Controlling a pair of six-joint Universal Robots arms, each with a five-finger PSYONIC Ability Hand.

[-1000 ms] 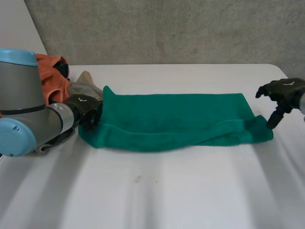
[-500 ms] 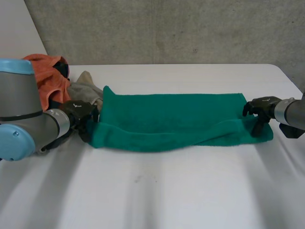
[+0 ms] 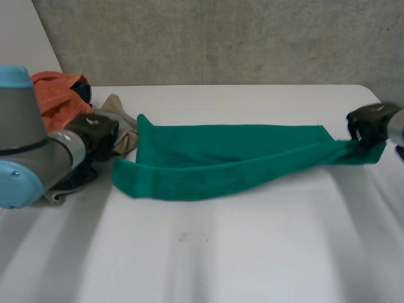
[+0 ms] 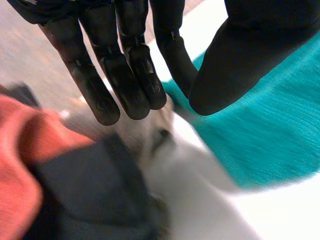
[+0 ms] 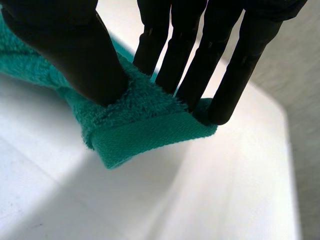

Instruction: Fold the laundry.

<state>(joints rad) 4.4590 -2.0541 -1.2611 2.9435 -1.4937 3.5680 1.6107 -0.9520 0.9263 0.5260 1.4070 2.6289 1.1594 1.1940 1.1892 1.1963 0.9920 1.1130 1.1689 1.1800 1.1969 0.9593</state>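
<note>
Head view: long green terry towel (image 3: 221,161) lay across the white table (image 3: 252,252), doubled lengthwise; right hand (image 3: 369,124) was clamped on its right end, that end raised and drawn taut; left hand (image 3: 98,134) hung just off the towel's left end, over the beige cloth (image 3: 121,120) and near the orange cloth (image 3: 57,95).

Left wrist view: left hand's fingers (image 4: 125,75) were straight, the thumb (image 4: 235,60) apart from them, nothing held; the towel's edge lay under the thumb; the beige cloth, the orange cloth and a dark grey garment (image 4: 95,190) sat under the fingertips.

Right wrist view: thumb (image 5: 75,55) pressed the towel's hemmed corner against straight fingers (image 5: 200,65); corner off the table; bite looked shallow, close to the hem.

Risks, judged:
- the left end was unheld, so a further pull from the right would likely drag the whole towel and skew or open the lengthwise fold;
- the shallow pinch could let the corner slip out under tension;
- the left hand, closing where it was, could catch the beige cloth along with the towel or instead of it.
</note>
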